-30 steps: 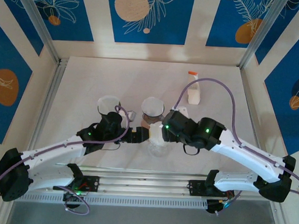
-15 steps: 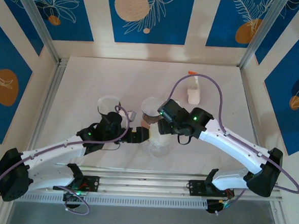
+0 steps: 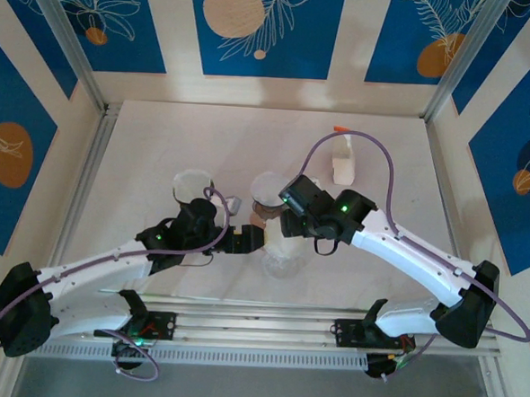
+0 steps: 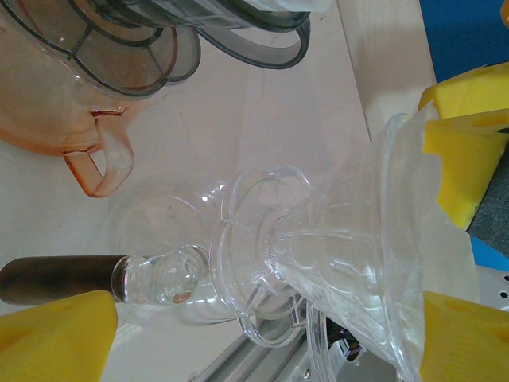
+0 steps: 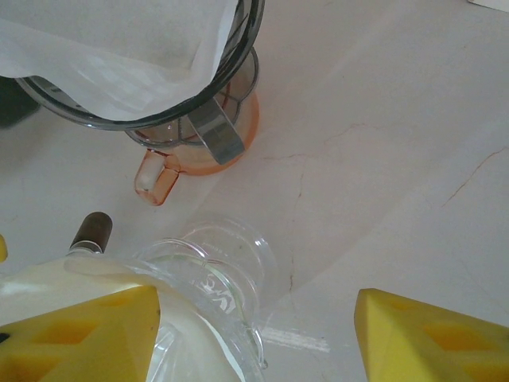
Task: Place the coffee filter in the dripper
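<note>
Right gripper (image 5: 256,306) has its jaws wide apart. One finger (image 5: 87,330) is down at the mouth of the clear dripper (image 5: 219,270), the other hangs over bare table (image 5: 382,159) beside it. The coffee filter (image 5: 79,274) lies right against that inner finger, in the cone, and looks mostly seated. I can't tell if the tip has reached the bottom. Left gripper (image 4: 266,302) is spread too, straddling the dripper from the side, with the dark handle (image 4: 56,278) just beside one pad. Whether the pads actually press on the dripper I can't tell. I judge the step in hand to be seating and releasing the paper, nearly done. To do it well I'd nudge the paper flat against the cone wall with the inner pad, lightly, since thin paper creases and the light dripper slides easily. Then I'd lift straight up out of the mouth with the jaws left apart so nothing drags the filter back out. I'd want the left gripper bracing the dripper during that pull-out. Watch out just ahead of the right gripper: a grey dripper (image 5: 215,131) loaded with white filters (image 5: 119,48) sits on an orange cup (image 5: 155,179), close enough to clip on retreat.
</note>
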Robot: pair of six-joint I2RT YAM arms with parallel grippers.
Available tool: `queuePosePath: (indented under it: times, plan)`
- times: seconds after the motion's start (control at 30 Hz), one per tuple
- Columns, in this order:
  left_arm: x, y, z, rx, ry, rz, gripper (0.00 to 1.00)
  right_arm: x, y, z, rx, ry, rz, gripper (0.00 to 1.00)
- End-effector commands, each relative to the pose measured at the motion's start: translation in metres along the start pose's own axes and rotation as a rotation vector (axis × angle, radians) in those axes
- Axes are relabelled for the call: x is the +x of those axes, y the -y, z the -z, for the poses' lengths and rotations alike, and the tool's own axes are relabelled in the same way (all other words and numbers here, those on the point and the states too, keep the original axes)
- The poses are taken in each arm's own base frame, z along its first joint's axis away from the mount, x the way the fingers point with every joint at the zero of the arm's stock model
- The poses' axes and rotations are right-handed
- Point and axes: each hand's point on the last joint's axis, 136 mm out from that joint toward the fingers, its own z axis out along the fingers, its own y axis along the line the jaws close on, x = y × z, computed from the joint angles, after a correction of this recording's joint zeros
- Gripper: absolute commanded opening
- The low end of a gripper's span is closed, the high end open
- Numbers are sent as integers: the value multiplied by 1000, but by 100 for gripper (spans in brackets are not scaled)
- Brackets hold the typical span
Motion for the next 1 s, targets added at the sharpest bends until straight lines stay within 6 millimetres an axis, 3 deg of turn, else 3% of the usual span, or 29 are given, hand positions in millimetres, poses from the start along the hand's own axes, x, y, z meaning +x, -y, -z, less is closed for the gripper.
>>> queuePosePath:
  times: [0.0, 0.17, 0.27, 0.57, 0.97]
  plan:
    - [2, -8, -2, -20, -2, 6, 93, -2, 2, 7, -1, 18, -17, 67]
    - [2, -8, -2, -21, 1, 6, 93, -8, -2, 29, -66, 114, -20, 70]
    - [1, -8, -2, -20, 2, 7, 93, -8, 0, 31, -87, 117, -27, 71]
    - [1, -8, -2, -23, 2, 8, 93, -4, -9, 12, -91, 60, 3, 67]
    - [2, -8, -2, -19, 1, 9, 93, -3, 5, -5, -3, 30, -35, 60]
